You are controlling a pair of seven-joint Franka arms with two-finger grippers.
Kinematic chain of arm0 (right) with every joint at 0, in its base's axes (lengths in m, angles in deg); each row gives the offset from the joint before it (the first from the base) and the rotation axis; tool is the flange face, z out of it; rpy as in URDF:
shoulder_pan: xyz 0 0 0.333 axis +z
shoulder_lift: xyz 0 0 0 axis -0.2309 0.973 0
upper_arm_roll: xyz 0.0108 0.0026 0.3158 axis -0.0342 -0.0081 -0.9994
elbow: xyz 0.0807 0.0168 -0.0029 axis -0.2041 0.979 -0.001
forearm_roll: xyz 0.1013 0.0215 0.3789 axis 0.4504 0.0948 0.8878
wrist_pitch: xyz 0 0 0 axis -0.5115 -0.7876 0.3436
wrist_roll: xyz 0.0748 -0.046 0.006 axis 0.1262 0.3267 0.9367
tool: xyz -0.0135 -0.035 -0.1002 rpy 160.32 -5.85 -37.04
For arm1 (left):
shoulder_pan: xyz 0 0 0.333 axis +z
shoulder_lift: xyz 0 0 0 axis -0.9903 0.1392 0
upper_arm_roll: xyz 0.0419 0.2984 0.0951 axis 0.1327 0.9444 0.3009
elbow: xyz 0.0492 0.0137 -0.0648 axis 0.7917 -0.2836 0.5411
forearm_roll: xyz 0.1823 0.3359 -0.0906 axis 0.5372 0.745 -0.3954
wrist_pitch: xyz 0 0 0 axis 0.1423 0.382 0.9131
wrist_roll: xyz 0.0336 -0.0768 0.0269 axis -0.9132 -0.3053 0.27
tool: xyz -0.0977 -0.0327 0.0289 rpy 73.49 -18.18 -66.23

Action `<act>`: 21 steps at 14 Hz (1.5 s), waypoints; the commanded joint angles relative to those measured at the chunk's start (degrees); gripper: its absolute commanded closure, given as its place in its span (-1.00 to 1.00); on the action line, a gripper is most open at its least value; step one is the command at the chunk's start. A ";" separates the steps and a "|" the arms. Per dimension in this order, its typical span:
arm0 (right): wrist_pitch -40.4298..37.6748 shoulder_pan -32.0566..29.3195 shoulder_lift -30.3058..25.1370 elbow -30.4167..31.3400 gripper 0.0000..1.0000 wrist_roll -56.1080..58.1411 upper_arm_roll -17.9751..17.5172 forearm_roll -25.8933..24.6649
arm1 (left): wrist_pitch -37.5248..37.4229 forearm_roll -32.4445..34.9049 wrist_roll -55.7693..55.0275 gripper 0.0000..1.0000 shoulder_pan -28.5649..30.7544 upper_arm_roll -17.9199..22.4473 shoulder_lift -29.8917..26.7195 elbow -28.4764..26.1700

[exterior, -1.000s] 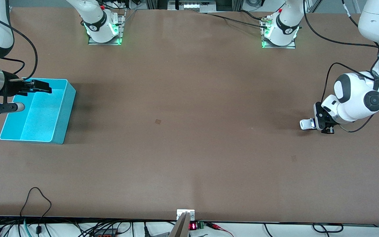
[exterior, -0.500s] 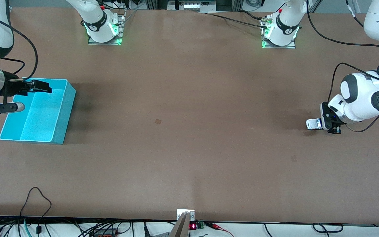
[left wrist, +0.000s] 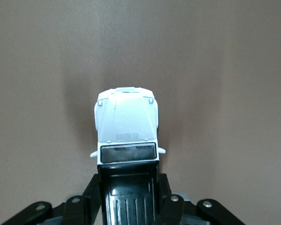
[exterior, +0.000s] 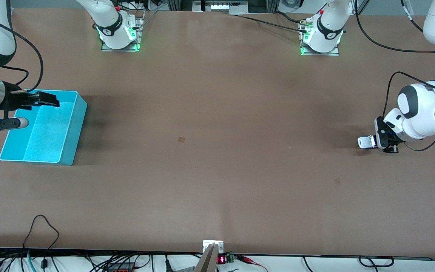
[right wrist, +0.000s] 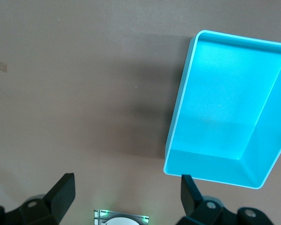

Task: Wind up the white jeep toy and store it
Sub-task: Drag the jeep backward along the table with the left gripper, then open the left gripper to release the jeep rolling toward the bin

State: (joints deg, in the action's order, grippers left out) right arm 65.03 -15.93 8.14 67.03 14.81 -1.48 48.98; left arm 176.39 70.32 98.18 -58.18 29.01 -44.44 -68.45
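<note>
Left gripper (exterior: 385, 145) low at the table (exterior: 217, 151), at the left arm's end, well apart from the bin (exterior: 70, 151) — fingers (left wrist: 171, 211) clamped on the rear sides of the jeep (exterior: 367, 142). In the left wrist view the jeep (left wrist: 127, 140) sits upright, white hood and windscreen sticking out past the fingertips, black ribbed roof between the fingers; its shadow lies close around it on the brown surface, so it is at or just above the table, wheels hidden, contact not certain. From the front the hood end points toward the bin's end of the table. Right gripper (exterior: 45, 100) hangs over the bin's farther edge, at the right arm's end, fingers spread wide and holding nothing — right wrist view shows the two fingertips (right wrist: 63, 190) far apart with bare table between them and the teal bin (right wrist: 178, 117) below, its inside bare. Right arm waits. A small pale mark (exterior: 181, 139) on the table lies between bin and jeep, closer to the bin. Cables (exterior: 40, 226) trail at the table's near edge.
</note>
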 commanded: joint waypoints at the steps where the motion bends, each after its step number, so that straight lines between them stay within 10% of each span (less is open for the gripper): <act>1: -1.01 0.03 -0.22 -0.57 -1.00 0.30 -0.01 1.04 | 2.54 2.18 1.68 0.21 1.84 -0.24 7.72 1.53; 5: -1.01 0.03 -0.22 -0.57 -1.00 0.30 -0.01 1.04 | -2.87 1.48 2.47 -1.00 1.76 -3.49 0.98 1.44; 10: -1.01 0.03 -0.22 -0.49 -1.00 0.30 -0.01 1.04 | -15.72 1.21 2.30 -1.00 1.49 -8.76 -8.36 3.11; 21: -1.01 0.03 -0.22 -0.57 -1.00 0.30 -0.01 1.04 | -16.88 -3.18 1.86 -1.00 -3.24 -12.11 -11.71 2.94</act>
State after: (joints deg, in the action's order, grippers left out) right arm 65.01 -15.93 8.14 67.03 14.81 -1.49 48.99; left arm 160.06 68.42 99.83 -59.54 16.86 -54.97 -64.85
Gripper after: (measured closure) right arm 0.000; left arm 0.000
